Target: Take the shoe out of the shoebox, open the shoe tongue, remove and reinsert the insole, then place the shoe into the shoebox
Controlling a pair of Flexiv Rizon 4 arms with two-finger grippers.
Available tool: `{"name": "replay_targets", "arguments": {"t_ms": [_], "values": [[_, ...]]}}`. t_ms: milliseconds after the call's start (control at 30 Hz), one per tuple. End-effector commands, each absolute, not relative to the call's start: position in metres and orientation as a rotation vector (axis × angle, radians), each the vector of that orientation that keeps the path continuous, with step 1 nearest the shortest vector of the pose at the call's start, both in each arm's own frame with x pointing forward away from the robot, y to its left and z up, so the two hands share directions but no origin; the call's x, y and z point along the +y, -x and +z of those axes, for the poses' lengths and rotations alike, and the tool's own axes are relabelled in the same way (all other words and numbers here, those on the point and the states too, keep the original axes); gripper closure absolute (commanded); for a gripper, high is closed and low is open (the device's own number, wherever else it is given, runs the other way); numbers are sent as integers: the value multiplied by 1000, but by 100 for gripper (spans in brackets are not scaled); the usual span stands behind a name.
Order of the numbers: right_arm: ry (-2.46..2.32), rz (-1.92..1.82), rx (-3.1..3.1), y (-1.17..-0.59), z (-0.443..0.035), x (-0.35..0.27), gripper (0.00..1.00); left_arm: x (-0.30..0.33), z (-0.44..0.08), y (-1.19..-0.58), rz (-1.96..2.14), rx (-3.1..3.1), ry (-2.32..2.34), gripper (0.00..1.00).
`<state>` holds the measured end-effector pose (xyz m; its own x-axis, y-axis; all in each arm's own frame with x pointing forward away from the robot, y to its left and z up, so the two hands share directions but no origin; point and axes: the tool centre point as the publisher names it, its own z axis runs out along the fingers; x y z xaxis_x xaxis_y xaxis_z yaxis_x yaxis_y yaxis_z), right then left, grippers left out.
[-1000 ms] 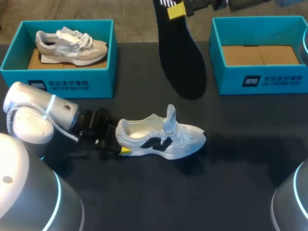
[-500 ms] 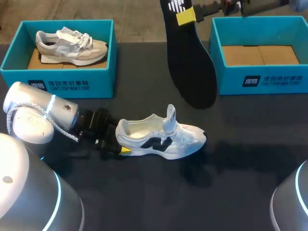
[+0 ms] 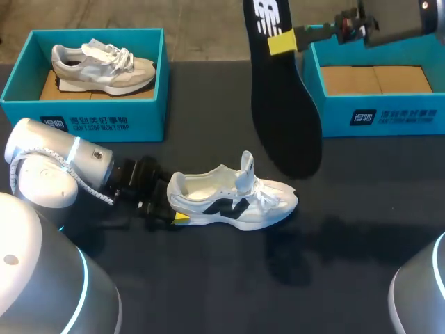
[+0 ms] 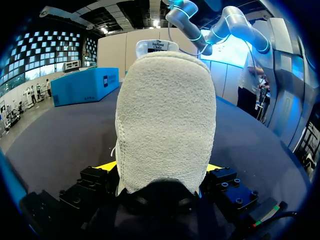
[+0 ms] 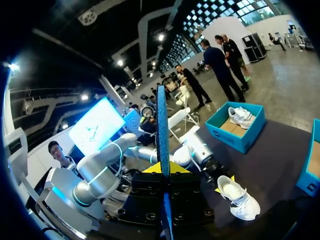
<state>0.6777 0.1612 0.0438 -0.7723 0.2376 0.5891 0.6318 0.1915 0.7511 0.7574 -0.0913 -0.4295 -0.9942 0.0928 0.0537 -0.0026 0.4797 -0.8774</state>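
Note:
A white shoe with a dark logo (image 3: 233,198) lies on its sole mid-table, toe to the right and tongue pulled upright. My left gripper (image 3: 174,206) is shut on its heel, and in the left wrist view the heel (image 4: 165,120) fills the space between the yellow fingertips (image 4: 106,165). The black insole (image 3: 285,104) hangs in the air behind the shoe, toe end down. My right gripper (image 3: 281,43) is shut on its heel end. In the right wrist view the insole (image 5: 162,125) stands edge-on between that gripper's (image 5: 164,167) fingers, with the white shoe (image 5: 240,197) on the table beyond.
A teal shoebox (image 3: 83,118) at the back left holds a grey shoe (image 3: 104,64). A second teal shoebox (image 3: 375,118) at the back right shows only its cardboard bottom. The dark table (image 3: 278,278) lies bare in front of the white shoe.
My right gripper has carried the insole to the right, and its toe end now hangs lower, nearer the shoe. The left gripper and the shoe have not moved.

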Motion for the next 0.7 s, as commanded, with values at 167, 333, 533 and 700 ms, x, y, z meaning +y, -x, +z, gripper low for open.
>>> {"name": "replay_targets", "arguments": {"t_ms": [167, 333, 533, 700], "values": [[834, -1642, -2114, -672, 37, 160, 100, -93, -434, -758, 1550, -2622, 80, 100], [834, -1642, -2114, -672, 37, 160, 100, -93, -434, -758, 1550, -2622, 80, 100], [834, -1642, -2114, -672, 37, 160, 100, -93, -434, -758, 1550, -2622, 80, 100], [829, -1652, -2030, -669, 42, 160, 100, -93, -434, -758, 1550, -2622, 80, 100]]}}
